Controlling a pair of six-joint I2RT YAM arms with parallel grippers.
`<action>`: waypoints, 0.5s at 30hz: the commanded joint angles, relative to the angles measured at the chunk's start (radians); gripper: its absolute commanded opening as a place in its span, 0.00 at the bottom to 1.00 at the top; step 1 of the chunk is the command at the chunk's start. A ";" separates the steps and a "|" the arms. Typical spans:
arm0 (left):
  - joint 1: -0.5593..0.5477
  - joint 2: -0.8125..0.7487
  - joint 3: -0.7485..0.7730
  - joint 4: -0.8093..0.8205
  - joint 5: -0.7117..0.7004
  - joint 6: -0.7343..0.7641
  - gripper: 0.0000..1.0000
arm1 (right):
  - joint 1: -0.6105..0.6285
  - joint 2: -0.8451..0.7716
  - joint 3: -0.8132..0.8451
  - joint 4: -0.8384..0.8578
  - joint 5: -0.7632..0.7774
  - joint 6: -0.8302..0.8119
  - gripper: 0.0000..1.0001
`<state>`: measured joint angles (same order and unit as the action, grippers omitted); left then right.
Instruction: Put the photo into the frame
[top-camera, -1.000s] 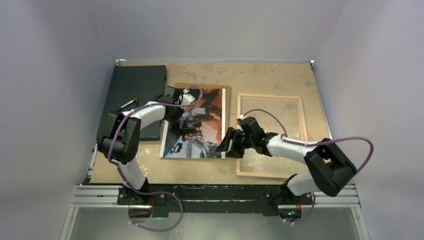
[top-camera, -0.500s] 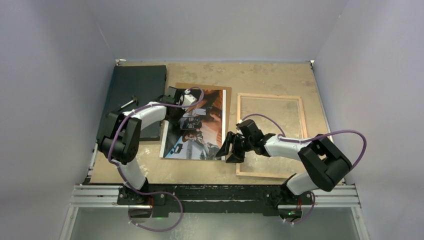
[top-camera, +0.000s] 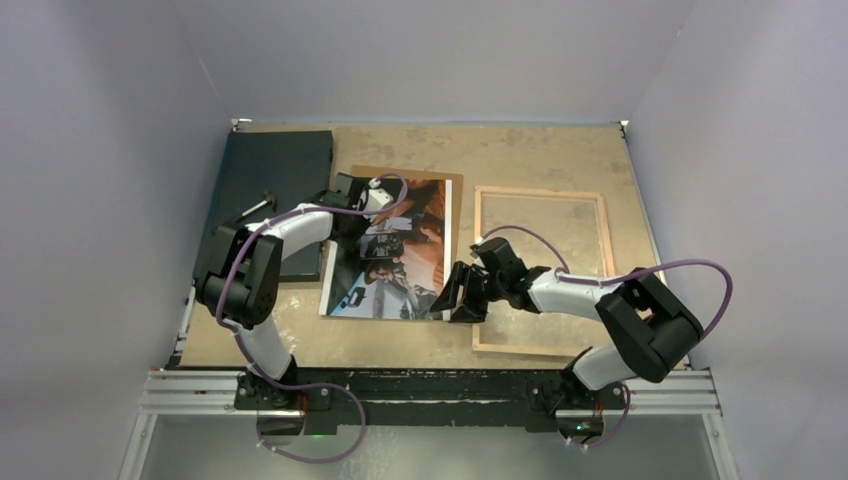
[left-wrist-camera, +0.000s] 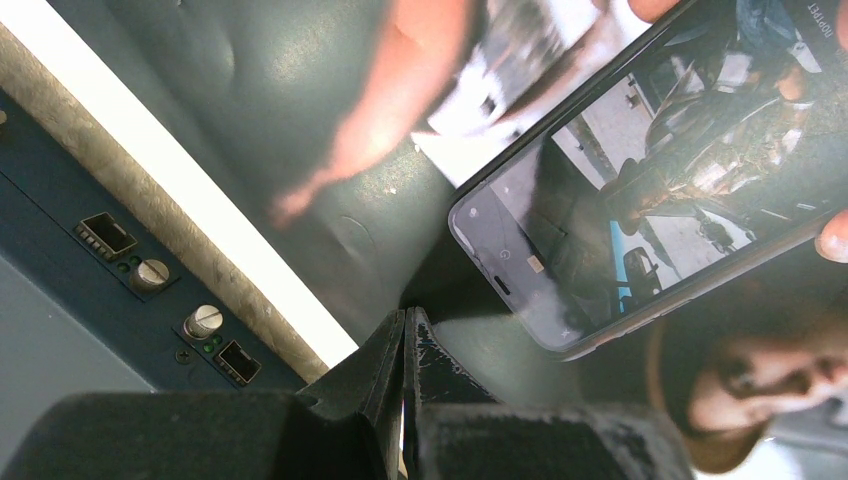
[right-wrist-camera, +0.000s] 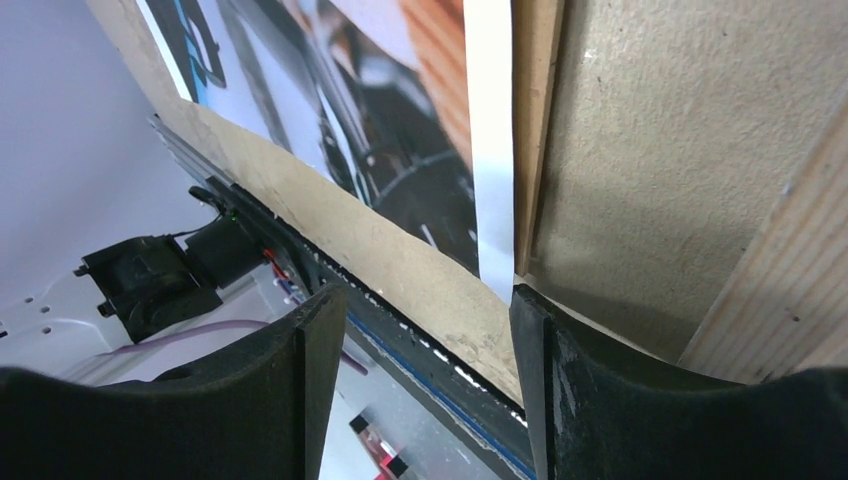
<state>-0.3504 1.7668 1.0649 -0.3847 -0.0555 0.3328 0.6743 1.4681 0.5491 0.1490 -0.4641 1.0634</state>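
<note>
The photo (top-camera: 395, 262) lies face up on the brown backing panel (top-camera: 456, 190), left of centre. The frame (top-camera: 541, 191) lies flat to its right, bare table showing inside it. My left gripper (top-camera: 383, 234) is shut, and its tips (left-wrist-camera: 408, 322) press down on the photo (left-wrist-camera: 300, 100) near its left border. My right gripper (top-camera: 458, 296) is open and low at the photo's near right corner. In the right wrist view the photo's white-bordered corner (right-wrist-camera: 493, 200) sits just beside the right finger (right-wrist-camera: 535, 340); nothing is between the fingers. The frame's wooden rail (right-wrist-camera: 790, 290) is at the right.
A flat black board (top-camera: 272, 175) lies at the far left, partly under my left arm; its hardware shows in the left wrist view (left-wrist-camera: 150, 272). The table's near edge rail (top-camera: 430, 380) runs close behind my right gripper. Grey walls enclose three sides.
My right gripper has moved slightly nearer and lower toward the photo's near right corner, staying open. My left gripper has stayed pressed on the photo.
</note>
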 joint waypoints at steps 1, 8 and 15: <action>-0.013 -0.006 -0.002 -0.039 0.042 -0.016 0.00 | 0.005 -0.009 0.043 0.029 -0.017 0.004 0.63; -0.015 -0.009 -0.002 -0.038 0.043 -0.015 0.00 | 0.005 -0.034 0.047 0.004 -0.018 0.010 0.63; -0.017 -0.015 -0.011 -0.035 0.042 -0.015 0.00 | 0.005 -0.033 0.054 0.030 -0.031 0.025 0.59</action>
<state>-0.3569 1.7668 1.0649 -0.3851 -0.0555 0.3328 0.6743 1.4487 0.5613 0.1585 -0.4671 1.0718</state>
